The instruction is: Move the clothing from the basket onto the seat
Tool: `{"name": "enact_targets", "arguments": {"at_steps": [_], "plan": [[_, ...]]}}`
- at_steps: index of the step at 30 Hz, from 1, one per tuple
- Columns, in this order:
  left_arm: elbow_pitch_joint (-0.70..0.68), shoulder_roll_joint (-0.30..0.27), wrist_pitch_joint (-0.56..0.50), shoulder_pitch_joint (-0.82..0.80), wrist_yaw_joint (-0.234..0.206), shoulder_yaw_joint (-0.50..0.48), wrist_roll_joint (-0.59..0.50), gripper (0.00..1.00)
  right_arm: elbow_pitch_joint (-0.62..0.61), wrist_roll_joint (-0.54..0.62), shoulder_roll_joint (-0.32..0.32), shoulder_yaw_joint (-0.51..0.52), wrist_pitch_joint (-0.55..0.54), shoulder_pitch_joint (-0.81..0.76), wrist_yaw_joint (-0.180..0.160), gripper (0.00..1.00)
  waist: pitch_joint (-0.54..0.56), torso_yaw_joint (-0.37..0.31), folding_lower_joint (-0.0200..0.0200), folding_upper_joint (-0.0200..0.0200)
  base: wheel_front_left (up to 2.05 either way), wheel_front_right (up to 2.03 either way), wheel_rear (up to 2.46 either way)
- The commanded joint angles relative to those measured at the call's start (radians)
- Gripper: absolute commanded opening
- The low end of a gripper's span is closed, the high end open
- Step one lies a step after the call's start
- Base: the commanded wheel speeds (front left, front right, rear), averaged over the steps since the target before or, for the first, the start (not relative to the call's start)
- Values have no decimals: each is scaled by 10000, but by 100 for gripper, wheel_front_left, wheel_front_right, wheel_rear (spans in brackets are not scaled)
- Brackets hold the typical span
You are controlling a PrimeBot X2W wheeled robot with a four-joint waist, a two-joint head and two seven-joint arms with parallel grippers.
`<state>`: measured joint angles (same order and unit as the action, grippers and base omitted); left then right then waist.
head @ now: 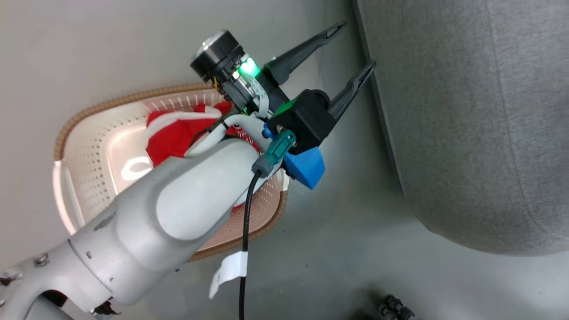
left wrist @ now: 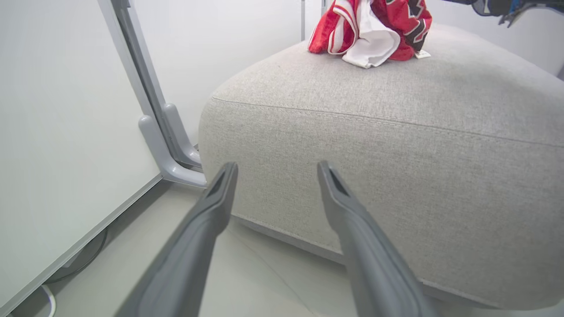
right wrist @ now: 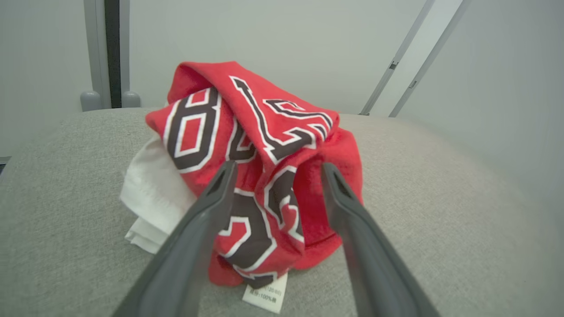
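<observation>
Left gripper [head: 355,44]: jaws wide apart and empty. It hangs off the side of the seat [head: 466,133], tips towards it, not touching.
Basket [head: 89,146]: on the floor beside the seat, apart from it, partly under the left arm.
Garment [head: 178,133]: red with white trim, crumpled inside the basket, so off the seat. The arm hides part of it. Not yet moved.
Garment, handling: judged light, limp and not fragile, so it should sag and trail when lifted. It is best taken at a raised fold or the thick trimmed edge, with several layers pinched, since a single layer may slip.
Seat: grey cloth, rounded, with a stitched seam along its side. Cloth laid on it should stay put.
Jersey [right wrist: 264,132]: red with black-and-white numerals and a white part, bunched in a heap on the seat's top, in from the edge. A tag [right wrist: 264,297] lies at its near foot.
Right gripper [right wrist: 278,169]: above the seat's top, jaws spread, the heap beyond its fingertips. No fabric is seen pinched.
Progress: judged one piece on the seat and at least one left.
</observation>
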<state>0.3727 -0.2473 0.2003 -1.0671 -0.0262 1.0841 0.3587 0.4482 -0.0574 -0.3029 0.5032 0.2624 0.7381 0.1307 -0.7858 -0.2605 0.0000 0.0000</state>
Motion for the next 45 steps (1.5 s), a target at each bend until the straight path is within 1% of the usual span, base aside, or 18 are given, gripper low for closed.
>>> {"name": "enact_targets", "arguments": {"at_steps": [1,5,11,17,21,27,34,35,38,45], "plan": [[52,-3,73,132,-49,-1,45,100,-132,-71,10,-6,38,-232,1,100,479,122,0,0,0,0,0],[415,222,408,571,-170,-200,338,100,-921,-183,207,-351,36,-1296,1,100,1329,286,0,0,0,0,0],[688,378,645,1308,-435,-870,791,100,-1843,-98,567,-1232,35,-2455,1,100,2579,701,0,0,0,0,0],[146,309,654,2353,-702,-2131,801,100,-2277,-106,799,-2228,36,-3162,1,100,3665,1285,0,0,0,0,0],[-157,231,649,3209,-779,-3146,667,100,-2362,-52,923,-2956,36,-3447,1,100,4287,1646,0,0,0,0,0],[-495,256,651,4483,-719,-4615,303,100,-2406,-161,1151,-3948,36,-3655,1,100,5023,2120,0,0,0,0,0],[-851,632,652,5818,-610,-6280,-333,100,-2237,-276,1312,-5028,36,-3873,1,100,5788,2600,0,0,0,0,0],[-890,707,652,5991,-542,-6479,-445,100,-2218,-295,1334,-5137,36,-3897,1,100,5884,2661,0,0,0,0,0],[-1037,873,652,6491,-413,-7049,-751,100,-2215,-346,1435,-5364,36,-4083,1,100,6192,2804,0,0,0,0,0],[-1475,1210,651,7743,-14,-8313,-1399,100,-2381,-487,1778,-5433,36,-4760,1,100,6785,2912,0,0,0,0,0]]}}
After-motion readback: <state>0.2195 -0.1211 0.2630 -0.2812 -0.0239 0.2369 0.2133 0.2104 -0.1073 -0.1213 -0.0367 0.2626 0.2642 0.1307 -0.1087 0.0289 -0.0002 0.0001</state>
